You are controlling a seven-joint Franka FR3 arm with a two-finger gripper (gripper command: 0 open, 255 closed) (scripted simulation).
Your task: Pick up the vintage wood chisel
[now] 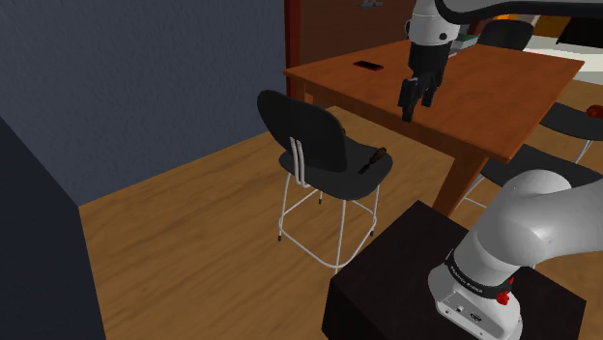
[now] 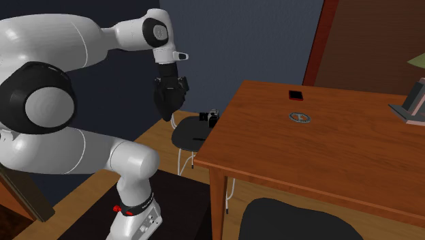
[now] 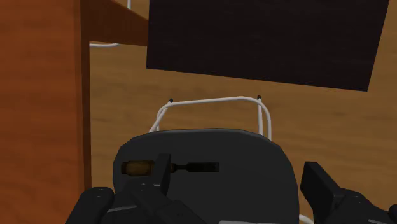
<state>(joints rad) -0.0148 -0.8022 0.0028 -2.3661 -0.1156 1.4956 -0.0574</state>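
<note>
Taking the shoulder view from its left, first comes the dark moulded chair with thin white wire legs (image 1: 314, 145). On its seat, toward the seat's three o'clock edge, lies the slim chisel with a brown wooden handle and a dark blade (image 1: 372, 159), flat but not alone. At about one o'clock from the chisel and well above it hangs the all-black two-finger gripper (image 1: 412, 100), in front of the near edge of the reddish-brown wooden table (image 1: 502, 106). In the wrist view the gripper (image 3: 238, 168) has its fingers spread apart with nothing between them, and the chisel (image 3: 168, 168) sits low on the seat (image 3: 210, 146), its handle end beside one finger and its blade running toward the gap. The step in hand looks like the approach. To do it well, the hand probably needs to shift so that the chisel's shaft falls midway between the fingers, and turn about a quarter so that they close across the shaft rather than along it. It can then sink straight down, keeping clear of the table edge and the chair back. No bin, bowl or box is to be seen; the seat carries the chisel and a black-and-silver camera-like thing, and the tabletop bears a small flat black thing (image 1: 367, 66) at its eleven o'clock corner.
</note>
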